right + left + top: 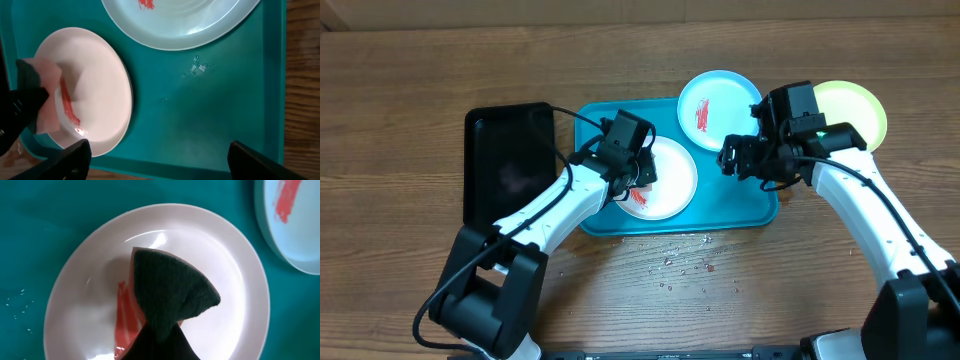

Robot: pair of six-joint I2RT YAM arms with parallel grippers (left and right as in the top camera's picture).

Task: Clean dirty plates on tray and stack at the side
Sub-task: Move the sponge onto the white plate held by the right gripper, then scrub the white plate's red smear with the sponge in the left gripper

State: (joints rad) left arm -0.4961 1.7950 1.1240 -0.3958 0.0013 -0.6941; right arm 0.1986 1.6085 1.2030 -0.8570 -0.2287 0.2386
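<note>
Wood table [420, 80], turquoise tray [720, 212] at centre, black tray [510, 160] just beside it on the left.

Plates:
- white plate [672, 182] on the turquoise tray
- light blue plate [720, 105] at the tray's far right corner, overlapping the rim, red-smeared
- yellow-green plate [860, 110] off the tray on the table, looks clean

Left gripper [638, 185] pinches a dark sponge [170, 292], held tilted over the white plate, next to a red streak [125, 320]. Right gripper [732, 158] hovers over bare tray, jaws spread, empty.

Step in hand: wiping the white plate. Sweep the sponge over the whole streak, pressing lightly so the plate does not slide. The right arm could steady the rim.
</note>
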